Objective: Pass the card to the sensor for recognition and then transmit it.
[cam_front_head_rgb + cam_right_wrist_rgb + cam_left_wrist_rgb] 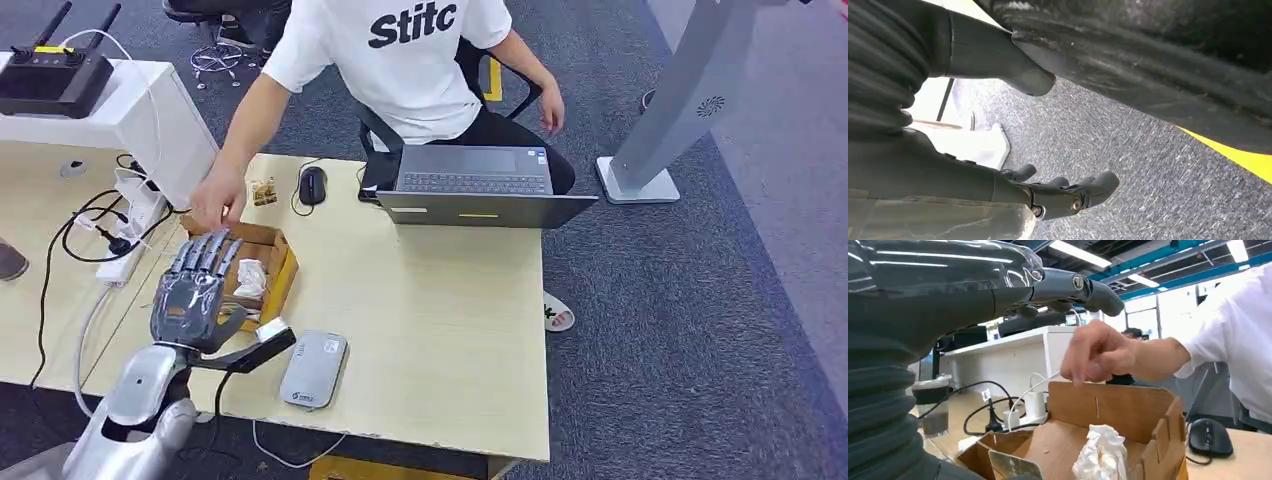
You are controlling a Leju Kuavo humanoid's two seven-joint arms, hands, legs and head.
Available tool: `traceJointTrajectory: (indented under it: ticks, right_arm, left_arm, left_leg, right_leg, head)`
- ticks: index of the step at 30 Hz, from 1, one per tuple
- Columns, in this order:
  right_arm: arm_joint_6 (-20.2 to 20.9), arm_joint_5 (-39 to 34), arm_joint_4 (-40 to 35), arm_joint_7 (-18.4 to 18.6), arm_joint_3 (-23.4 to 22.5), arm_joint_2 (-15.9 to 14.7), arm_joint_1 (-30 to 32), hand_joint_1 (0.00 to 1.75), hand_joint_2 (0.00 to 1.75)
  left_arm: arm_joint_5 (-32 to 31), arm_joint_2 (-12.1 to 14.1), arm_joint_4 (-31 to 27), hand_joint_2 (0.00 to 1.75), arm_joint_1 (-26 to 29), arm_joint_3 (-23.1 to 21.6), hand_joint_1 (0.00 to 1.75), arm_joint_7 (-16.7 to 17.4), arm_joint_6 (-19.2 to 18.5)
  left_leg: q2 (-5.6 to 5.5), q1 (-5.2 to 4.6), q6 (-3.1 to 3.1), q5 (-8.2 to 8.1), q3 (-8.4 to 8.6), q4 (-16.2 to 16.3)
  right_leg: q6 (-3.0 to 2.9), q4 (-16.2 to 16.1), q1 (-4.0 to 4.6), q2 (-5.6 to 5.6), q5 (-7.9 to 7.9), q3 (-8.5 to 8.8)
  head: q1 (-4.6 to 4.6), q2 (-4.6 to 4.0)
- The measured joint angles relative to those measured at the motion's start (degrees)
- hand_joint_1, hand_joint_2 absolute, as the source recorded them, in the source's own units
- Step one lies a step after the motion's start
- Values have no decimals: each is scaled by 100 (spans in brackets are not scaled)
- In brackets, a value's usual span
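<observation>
My left hand (197,290) hovers over the near end of a brown cardboard box (283,262), its fingers (1083,287) stretched straight and its thumb spread out to the side. The left wrist view shows a card (1013,466) upright in front of the box (1118,410). No finger presses on it. The grey flat sensor (314,368) lies on the table right of the thumb. My right hand (1068,194) hangs over grey carpet, holding nothing.
A person in a white shirt sits across the table, one hand (215,203) on the box's far edge. Crumpled white paper (250,278) lies in the box. A laptop (478,185), a mouse (312,184), a power strip with cables (118,262) and a cup (930,407) stand around.
</observation>
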Motion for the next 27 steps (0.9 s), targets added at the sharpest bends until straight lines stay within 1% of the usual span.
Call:
traceJointTrajectory:
  ticks: [15,27]
  right_arm:
    - [4,-20,0,22,0,0,-2,0,175]
    - [2,-31,0,24,0,0,-2,0,175]
  left_arm:
    - [-249,-2,352,175,-7,-83,0,282,-188]
    - [-319,2,520,175,-10,-83,0,343,-192]
  left_leg:
    - [0,0,0,0,0,0]
    - [0,0,0,0,0,0]
  right_leg:
    - [0,0,0,0,0,0]
    - [0,0,0,0,0,0]
  head:
    - [2,0]
    - [2,0]
